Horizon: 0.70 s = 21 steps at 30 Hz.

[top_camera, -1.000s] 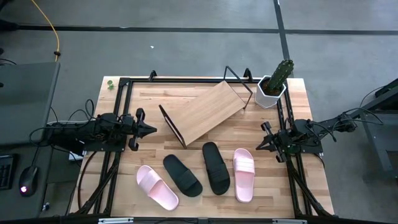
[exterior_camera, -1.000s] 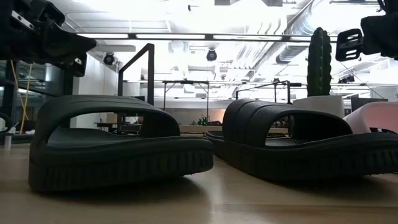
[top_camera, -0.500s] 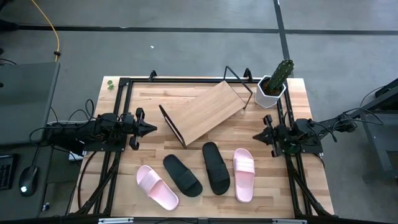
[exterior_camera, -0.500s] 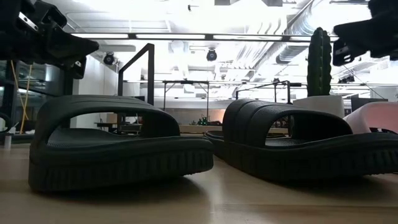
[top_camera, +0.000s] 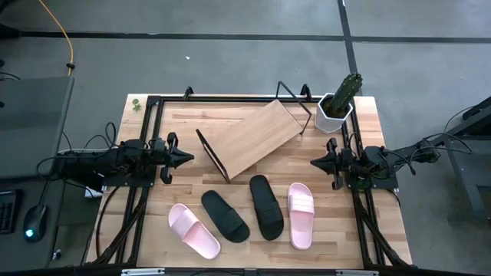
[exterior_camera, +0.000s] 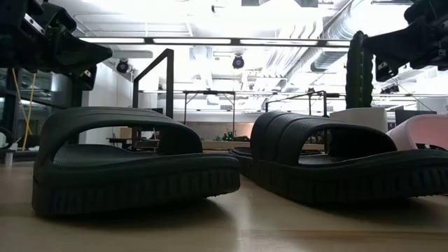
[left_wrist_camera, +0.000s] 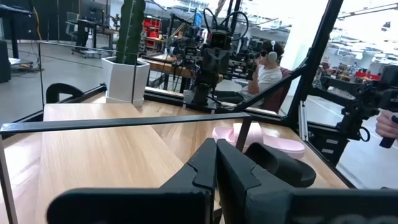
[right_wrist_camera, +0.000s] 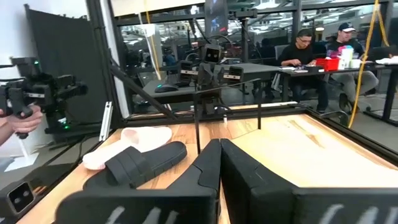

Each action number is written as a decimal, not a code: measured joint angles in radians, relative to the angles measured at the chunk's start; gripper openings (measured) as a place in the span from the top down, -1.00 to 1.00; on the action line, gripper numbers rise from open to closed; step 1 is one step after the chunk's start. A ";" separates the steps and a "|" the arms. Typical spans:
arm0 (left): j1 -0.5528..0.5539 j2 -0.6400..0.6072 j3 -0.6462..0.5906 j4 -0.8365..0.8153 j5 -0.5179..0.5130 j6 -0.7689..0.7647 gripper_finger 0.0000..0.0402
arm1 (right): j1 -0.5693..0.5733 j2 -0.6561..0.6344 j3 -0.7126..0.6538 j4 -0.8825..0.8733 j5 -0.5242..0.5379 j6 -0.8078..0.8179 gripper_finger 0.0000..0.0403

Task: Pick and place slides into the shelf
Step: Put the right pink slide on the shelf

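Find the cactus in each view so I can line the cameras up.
High: cactus at the table's top-right corner.
Low: cactus at right, behind the black slide.
Left wrist: cactus at upper left, in its white pot.
Right wrist: not in it.
Shared landmark: the right-hand pink slide, nearest the cactus, also in low and probably left wrist.

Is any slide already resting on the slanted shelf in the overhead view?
No, all four slides lie in a row on the tabletop, and the shelf board is bare.

left pincer point(left_wrist_camera: 216, 163) closed | shelf point(left_wrist_camera: 106, 149) ahead | pink slide point(left_wrist_camera: 261, 138), black slide point(left_wrist_camera: 277, 167) beyond
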 joint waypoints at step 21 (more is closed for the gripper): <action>0.000 0.000 0.000 0.044 -0.004 0.023 1.00 | 0.000 0.000 0.000 0.000 0.031 0.048 1.00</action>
